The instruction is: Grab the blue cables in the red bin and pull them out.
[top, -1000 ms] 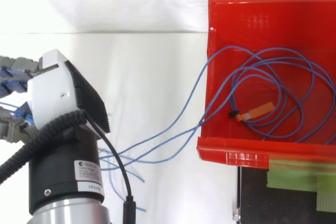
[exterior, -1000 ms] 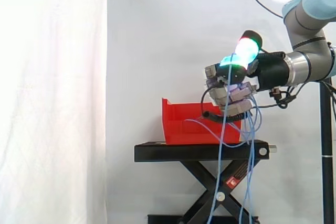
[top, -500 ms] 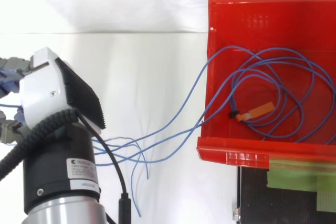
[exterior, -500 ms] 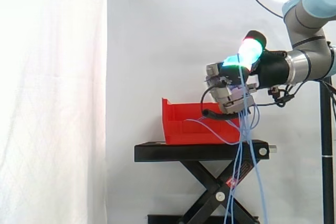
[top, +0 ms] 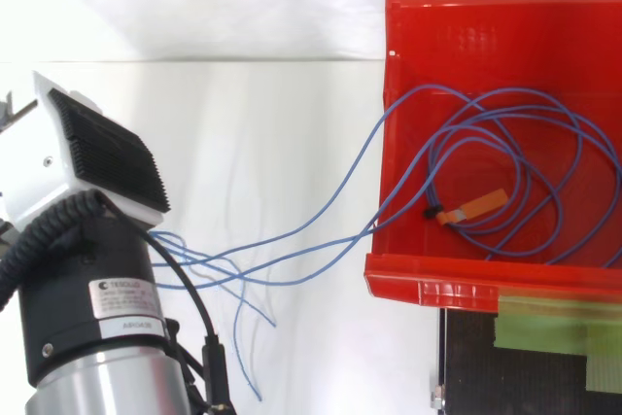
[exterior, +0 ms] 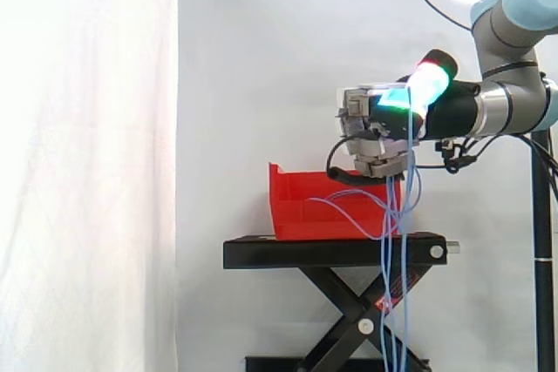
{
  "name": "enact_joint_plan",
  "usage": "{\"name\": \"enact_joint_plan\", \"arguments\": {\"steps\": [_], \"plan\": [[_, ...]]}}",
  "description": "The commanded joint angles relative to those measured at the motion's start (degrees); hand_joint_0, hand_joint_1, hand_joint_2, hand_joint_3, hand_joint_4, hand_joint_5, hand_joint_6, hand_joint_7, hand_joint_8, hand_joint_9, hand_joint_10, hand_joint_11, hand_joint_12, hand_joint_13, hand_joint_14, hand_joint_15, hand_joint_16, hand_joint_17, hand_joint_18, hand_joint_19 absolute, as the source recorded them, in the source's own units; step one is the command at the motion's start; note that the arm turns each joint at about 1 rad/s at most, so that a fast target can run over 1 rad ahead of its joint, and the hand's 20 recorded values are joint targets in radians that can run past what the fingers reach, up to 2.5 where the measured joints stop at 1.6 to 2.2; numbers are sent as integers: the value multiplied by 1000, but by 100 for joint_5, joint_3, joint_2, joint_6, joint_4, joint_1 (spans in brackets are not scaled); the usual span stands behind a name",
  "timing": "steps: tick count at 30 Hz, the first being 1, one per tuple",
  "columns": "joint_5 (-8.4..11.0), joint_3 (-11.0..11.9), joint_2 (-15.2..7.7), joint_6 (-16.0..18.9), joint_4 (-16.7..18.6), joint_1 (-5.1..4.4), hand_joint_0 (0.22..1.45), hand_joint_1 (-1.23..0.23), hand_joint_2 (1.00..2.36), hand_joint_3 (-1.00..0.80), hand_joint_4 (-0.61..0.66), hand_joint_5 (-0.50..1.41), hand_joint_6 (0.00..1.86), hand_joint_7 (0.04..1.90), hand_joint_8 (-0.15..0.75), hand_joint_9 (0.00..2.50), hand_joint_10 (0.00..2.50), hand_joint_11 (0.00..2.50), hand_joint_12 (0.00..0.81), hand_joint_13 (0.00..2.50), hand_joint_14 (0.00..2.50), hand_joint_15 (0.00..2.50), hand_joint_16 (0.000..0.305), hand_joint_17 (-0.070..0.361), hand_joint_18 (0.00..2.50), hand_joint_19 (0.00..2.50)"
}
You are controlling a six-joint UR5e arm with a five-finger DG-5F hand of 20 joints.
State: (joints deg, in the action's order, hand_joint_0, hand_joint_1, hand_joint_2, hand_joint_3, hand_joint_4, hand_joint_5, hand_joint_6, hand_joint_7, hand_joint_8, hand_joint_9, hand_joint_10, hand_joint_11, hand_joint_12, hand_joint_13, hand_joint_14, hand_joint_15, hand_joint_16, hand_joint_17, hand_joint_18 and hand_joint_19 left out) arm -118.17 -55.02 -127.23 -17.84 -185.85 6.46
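The red bin [exterior: 327, 206] stands on the black stand [exterior: 331, 253]. Inside the bin [top: 408, 279], a coil of blue cables [top: 525, 177] lies with an orange tag [top: 478, 205]. Several strands climb over the bin's left wall and run across to the robot's wrist. In the side view my hand [exterior: 373, 132] hovers above the bin's right end, fingers curled around the blue cables [exterior: 397, 276], which hang past the stand towards the floor. The white back of the hand [top: 39, 177] sits at the left edge of the top view.
A white curtain hangs behind the work. The stand's scissor legs [exterior: 349, 320] lie below the bin, with the loose cable ends dangling in front of them. Green tape [top: 544, 329] marks the stand's top beside the bin.
The hand has levelled out, drifting further from the bin in the top view. The hanging strands have swung together into one bundle, and the cable in the bin lies as before.
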Motion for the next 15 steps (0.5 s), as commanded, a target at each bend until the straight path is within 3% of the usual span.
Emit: {"name": "enact_joint_plan", "arguments": {"steps": [1, 8, 12, 15], "plan": [[-4, -131, 5, 22, 14, -4, 878, -911, 1000, -1000, 11, 1141, 240, 953, 239, 1138, 23, 769, 248, 1142, 2500, 1092, 31, 69, 1595, 2113], [-13, -580, 5, 338, 146, -39, 876, -916, 1000, -1000, 2, 1144, 232, 959, 238, 1137, 25, 775, 248, 1141, 2500, 1089, 30, 68, 1578, 2097], [-4, -878, 5, 821, 409, -57, 877, -916, 1000, -1000, 10, 1147, 226, 963, 237, 1138, 23, 775, 247, 1139, 2500, 1082, 30, 68, 1561, 2061], [-4, -966, 5, 971, 471, -74, 877, -916, 1000, -1000, 9, 1147, 225, 965, 238, 1138, 23, 765, 255, 1138, 2500, 1100, 30, 69, 1555, 2058]]}}
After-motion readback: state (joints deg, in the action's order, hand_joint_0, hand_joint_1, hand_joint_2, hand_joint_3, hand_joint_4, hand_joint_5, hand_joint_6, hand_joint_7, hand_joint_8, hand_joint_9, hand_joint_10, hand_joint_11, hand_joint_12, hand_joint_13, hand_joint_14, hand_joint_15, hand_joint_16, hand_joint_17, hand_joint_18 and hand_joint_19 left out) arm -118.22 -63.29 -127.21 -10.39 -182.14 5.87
